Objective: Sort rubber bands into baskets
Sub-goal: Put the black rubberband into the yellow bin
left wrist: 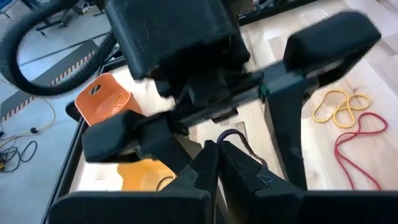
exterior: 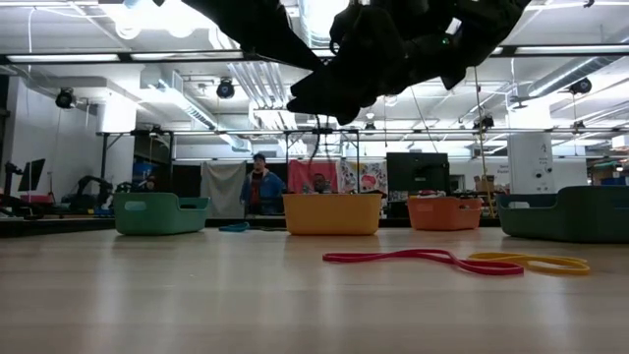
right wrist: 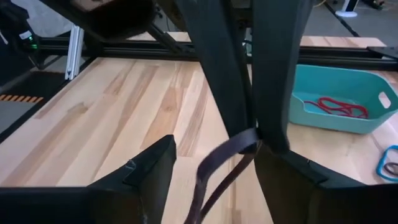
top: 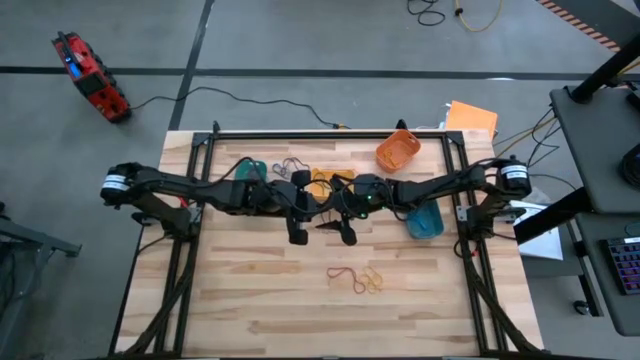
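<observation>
Where the two arms meet: above the middle of the pale wooden plank tabletop (top: 250,300), which sits in a black metal frame.
Room: grey floor with cables and a red device; in the low view, a workshop hall with ceiling lights, screens and a person (exterior: 260,187) standing far behind the table.
Left gripper (left wrist: 219,146): its dark fingers are pressed together on a thin dark rubber band (right wrist: 227,152), which hangs from them as a floppy loop.
Right gripper (right wrist: 214,158): it faces the left one, with its broad matte black fingers (right wrist: 152,171) spread apart on either side of the hanging band, not closed on it.
Teal-green perforated plastic basket (top: 250,170): oblong, near the far edge, left of centre; red bands (right wrist: 336,106) lie inside it.
Yellow plastic basket (exterior: 331,213): near the far edge, about the middle, partly under the arms.
Orange plastic basket (top: 397,150): at the far edge toward the right corner, tilted.
Blue plastic basket (top: 424,220): close to the right edge.
Loose rubber bands (top: 358,278): thin red and yellow-orange loops lie flat and partly overlapping between the middle and the near edge; a blue loop (right wrist: 388,165) lies beside the teal-green basket.
Writing: coloured posters hang in the hall, their print too small to read.
</observation>
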